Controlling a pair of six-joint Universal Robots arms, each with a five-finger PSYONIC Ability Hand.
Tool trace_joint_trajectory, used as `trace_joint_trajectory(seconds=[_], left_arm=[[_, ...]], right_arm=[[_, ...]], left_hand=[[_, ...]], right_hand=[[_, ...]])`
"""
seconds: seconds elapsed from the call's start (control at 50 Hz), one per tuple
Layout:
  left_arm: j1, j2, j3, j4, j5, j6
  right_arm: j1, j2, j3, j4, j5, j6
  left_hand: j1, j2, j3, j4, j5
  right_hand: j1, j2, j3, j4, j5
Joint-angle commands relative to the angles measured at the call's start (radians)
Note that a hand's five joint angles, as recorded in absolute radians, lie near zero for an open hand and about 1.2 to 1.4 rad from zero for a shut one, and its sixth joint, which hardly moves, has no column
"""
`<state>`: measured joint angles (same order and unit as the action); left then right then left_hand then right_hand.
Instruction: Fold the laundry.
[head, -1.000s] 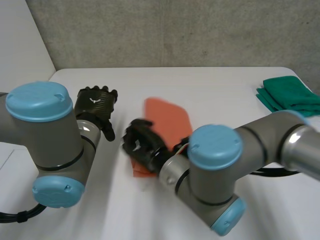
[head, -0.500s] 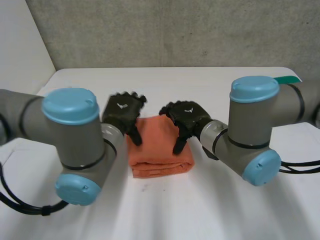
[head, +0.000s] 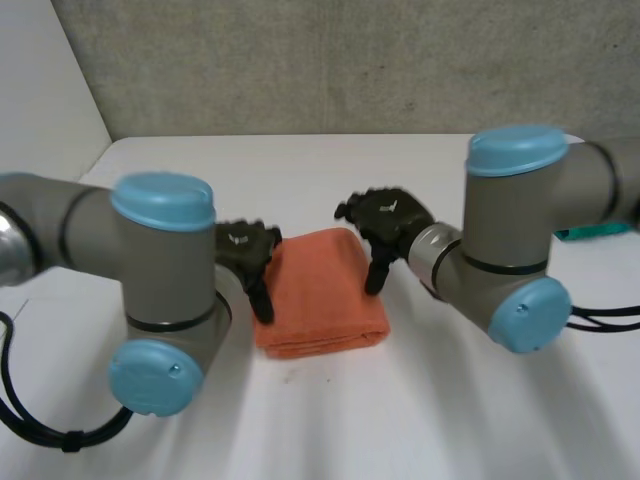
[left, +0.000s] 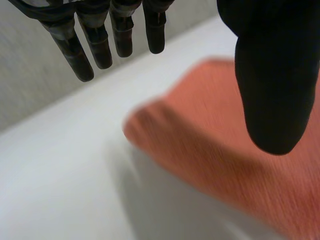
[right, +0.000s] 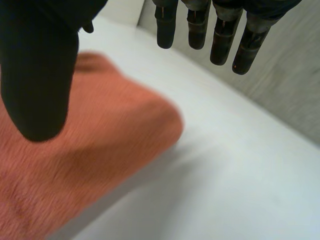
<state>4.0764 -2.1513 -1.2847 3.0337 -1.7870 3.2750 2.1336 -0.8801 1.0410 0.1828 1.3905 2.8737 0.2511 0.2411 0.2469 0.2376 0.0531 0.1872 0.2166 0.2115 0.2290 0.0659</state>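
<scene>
An orange cloth (head: 318, 295) lies folded into a thick, roughly square packet in the middle of the white table (head: 330, 420). My left hand (head: 246, 256) hangs open beside the packet's left edge, fingers pointing forward. My right hand (head: 386, 226) hangs open at the far right corner of the packet. In the left wrist view the fingers (left: 80, 55) are straight over bare table and the thumb (left: 270, 75) hovers over the orange cloth (left: 210, 150), holding nothing. The right wrist view mirrors this: thumb (right: 40, 65) above the cloth (right: 90, 150), with straight fingers (right: 220, 40) past its edge.
A sliver of green cloth (head: 598, 232) shows at the far right behind my right arm. A grey wall (head: 330, 60) runs along the table's back edge. Bare table lies in front of the packet and beyond it.
A second ago my right hand was curled at the orange cloth; it has since opened and moved to the right. My left hand has come in to the left edge. The cloth now lies squared.
</scene>
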Motion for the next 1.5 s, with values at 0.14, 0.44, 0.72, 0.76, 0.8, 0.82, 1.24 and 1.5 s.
trace_joint_trajectory(seconds=[0.14, 0.44, 0.72, 0.76, 0.8, 0.82, 1.24, 1.5], left_arm=[[0.033, 0.322, -0.088, 0.089, 0.009, 0.0], [0.041, 0.421, -0.202, 0.079, 0.196, -0.014], [0.076, 0.429, -0.231, 0.079, 0.33, -0.052], [0.076, 0.429, -0.231, 0.079, 0.33, -0.054], [0.076, 0.429, -0.231, 0.079, 0.33, -0.054], [0.076, 0.429, -0.231, 0.079, 0.33, -0.054], [0.076, 0.427, -0.234, 0.08, 0.33, -0.054], [0.079, 0.424, -0.237, 0.08, 0.331, -0.054]], right_arm=[[-0.063, -0.353, 0.315, -0.232, 0.102, 0.045], [-0.099, -0.404, 0.467, -0.083, 0.138, 0.055], [-0.087, -0.261, 0.576, -0.244, -0.13, 0.104], [-0.087, -0.243, 0.574, -0.267, -0.13, 0.101], [-0.087, -0.206, 0.564, -0.29, -0.131, 0.095], [-0.087, -0.191, 0.56, -0.298, -0.134, 0.093], [-0.02, -0.028, 0.438, -0.379, -0.13, 0.033], [-0.014, 0.016, 0.398, -0.401, -0.128, -0.039]], left_hand=[[-0.038, -0.028, -0.033, -0.024, -0.014], [-0.041, -0.031, -0.036, -0.027, -0.017], [-0.043, -0.033, -0.039, -0.03, -0.02], [-0.043, -0.033, -0.039, -0.03, -0.02], [-0.043, -0.033, -0.039, -0.03, -0.02], [-0.043, -0.033, -0.039, -0.03, -0.02], [-0.043, -0.033, -0.039, -0.03, -0.02], [-0.046, -0.036, -0.042, -0.033, -0.023]], right_hand=[[-0.013, -0.042, -0.037, -0.054, -0.066], [-0.013, -0.042, -0.037, -0.054, -0.066], [0.123, 0.094, 0.099, 0.082, 0.07], [0.153, 0.124, 0.129, 0.111, 0.1], [0.191, 0.162, 0.167, 0.149, 0.138], [0.203, 0.174, 0.179, 0.161, 0.15], [0.397, 0.367, 0.373, 0.355, 0.344], [0.579, 0.549, 0.554, 0.537, 0.525]])
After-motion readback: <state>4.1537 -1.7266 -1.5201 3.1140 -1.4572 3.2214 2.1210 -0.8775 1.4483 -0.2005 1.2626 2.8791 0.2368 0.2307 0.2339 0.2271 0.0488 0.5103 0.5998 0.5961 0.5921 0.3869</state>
